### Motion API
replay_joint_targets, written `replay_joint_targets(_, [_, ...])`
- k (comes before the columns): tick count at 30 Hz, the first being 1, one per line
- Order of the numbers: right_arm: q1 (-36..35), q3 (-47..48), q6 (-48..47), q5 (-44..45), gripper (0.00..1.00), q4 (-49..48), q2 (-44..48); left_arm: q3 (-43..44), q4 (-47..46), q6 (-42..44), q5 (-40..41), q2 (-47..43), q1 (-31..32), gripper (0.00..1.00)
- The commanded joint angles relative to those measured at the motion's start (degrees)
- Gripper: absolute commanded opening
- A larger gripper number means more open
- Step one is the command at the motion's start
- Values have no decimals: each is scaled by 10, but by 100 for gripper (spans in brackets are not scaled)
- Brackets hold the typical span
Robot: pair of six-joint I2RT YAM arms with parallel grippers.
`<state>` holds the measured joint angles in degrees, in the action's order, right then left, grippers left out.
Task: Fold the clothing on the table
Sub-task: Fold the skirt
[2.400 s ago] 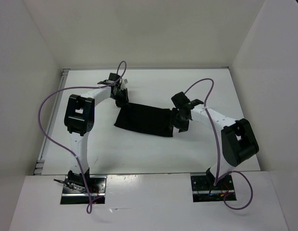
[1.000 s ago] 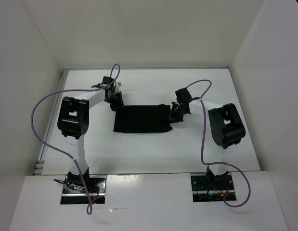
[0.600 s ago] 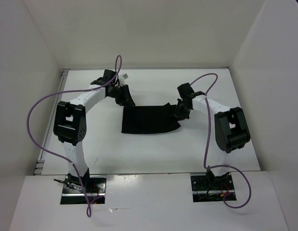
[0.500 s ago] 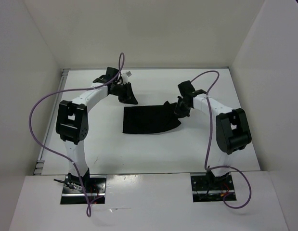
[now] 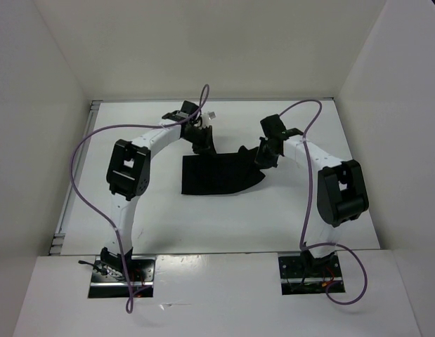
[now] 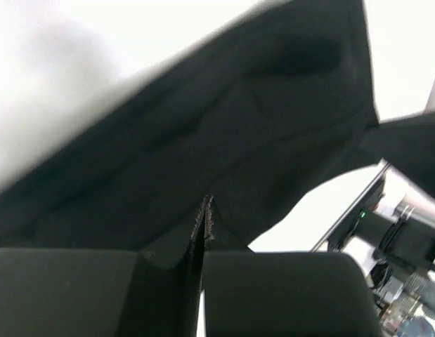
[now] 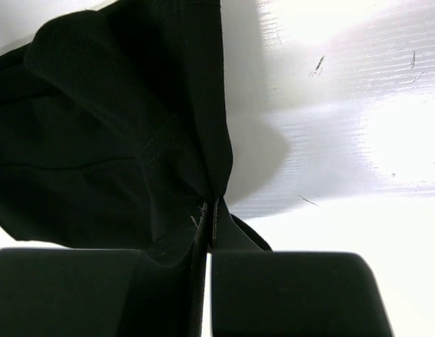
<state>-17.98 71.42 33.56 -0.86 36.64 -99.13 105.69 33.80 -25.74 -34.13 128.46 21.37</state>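
Observation:
The black clothing lies on the white table, its far edge drawn up at the far right corner. My left gripper is over the far edge, right of the far left corner, jaws shut and empty. In the left wrist view the closed tips meet above the cloth, which spreads out ahead. My right gripper holds the far right corner. In the right wrist view its tips pinch a bunched fold of cloth just above the table.
White walls enclose the table on three sides. Both arm bases sit at the near edge, and purple cables loop beside each arm. A metal edge strip runs along the table's left side.
My left gripper rose and moved right, its jaws shut. The cloth's left edge has shifted slightly right. My right gripper has barely moved.

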Motion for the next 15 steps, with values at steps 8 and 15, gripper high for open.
replay_joint_targets(8, [-1,50,-4,10,0,8,17,-173,36,63,21,-138,62,2])
replay_joint_targets(15, [-1,50,-4,5,0,8,17,-209,-6,55,-20,-115,89,2])
